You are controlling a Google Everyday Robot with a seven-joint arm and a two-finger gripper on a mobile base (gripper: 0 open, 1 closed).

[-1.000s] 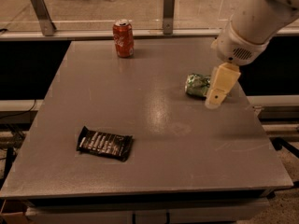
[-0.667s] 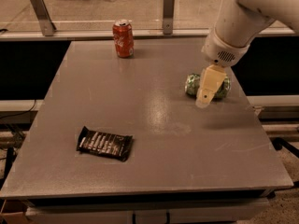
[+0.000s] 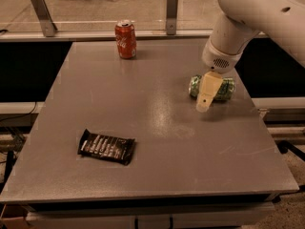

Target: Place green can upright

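The green can [image 3: 226, 89] lies on its side on the grey table [image 3: 157, 128], near the right edge, with its silver end facing left. My gripper [image 3: 206, 101] hangs from the white arm directly in front of the can's middle and covers part of it. A pale finger [image 3: 208, 90] points down toward the table just in front of the can.
A red cola can [image 3: 126, 39] stands upright at the back of the table. A black snack wrapper [image 3: 106, 146] lies flat at the front left. A rail with metal posts [image 3: 172, 5] runs behind the table. The table's right edge is close to the green can.
The gripper has moved left and slightly back, from the can's right end to over its middle. The can, the cola can and the wrapper have not moved.
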